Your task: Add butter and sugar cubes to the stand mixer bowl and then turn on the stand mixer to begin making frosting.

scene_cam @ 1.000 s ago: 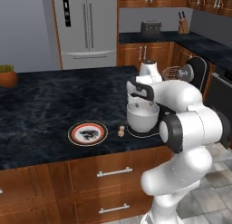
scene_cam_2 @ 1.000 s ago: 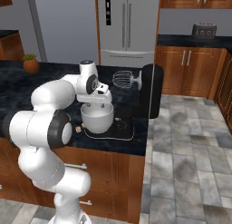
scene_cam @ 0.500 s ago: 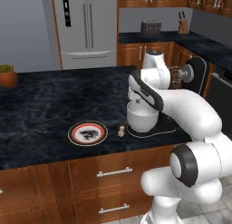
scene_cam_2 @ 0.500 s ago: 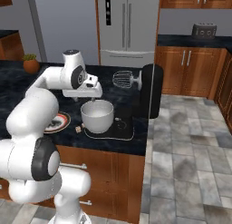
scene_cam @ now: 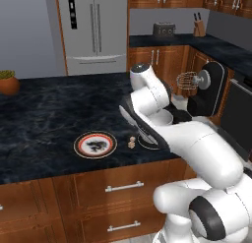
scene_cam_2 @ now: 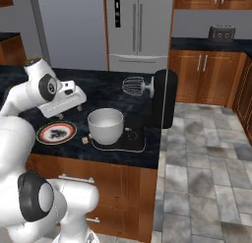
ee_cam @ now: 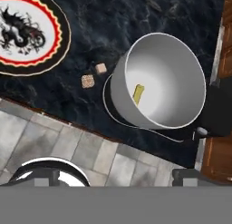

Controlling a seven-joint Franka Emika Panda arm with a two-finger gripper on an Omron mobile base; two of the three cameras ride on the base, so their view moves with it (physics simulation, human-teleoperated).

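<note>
My claw (scene_cam_2: pixel 74 100) is spread wide and holds nothing. It hangs high over the desk (scene_cam: pixel 44 114), between the plate (scene_cam_2: pixel 55 132) and the bowl (scene_cam_2: pixel 105 125).

The butter (ee_cam: pixel 138 94) now lies inside the bowl (ee_cam: pixel 158 82), on its white floor. I think that part of my job is done. The two sugar cubes (ee_cam: pixel 93 75) are not in yet. They sit on the dark desk just beside the bowl, between it and the plate (ee_cam: pixel 27 35). They are close to each other but I cannot tell if they touch. From the left side I see them as one little tan speck (scene_cam: pixel 131 143) near the plate (scene_cam: pixel 95 144).

A second ago my hand was right over the bowl, low down. Half a second ago it was lifting up and swinging away. Now it is off to the plate side, and my arm has turned a lot. My claw also opened wider in that time. The bowl, the plate and the cubes did not move.

The mixer (scene_cam_2: pixel 160 99) stands to the right of the bowl with its head tipped back, so the whisk (scene_cam_2: pixel 133 85) hangs in the air and not in the bowl. It looks like it is off.

I think the cubes come next. They are tiny, so I must come down on them with care.
</note>
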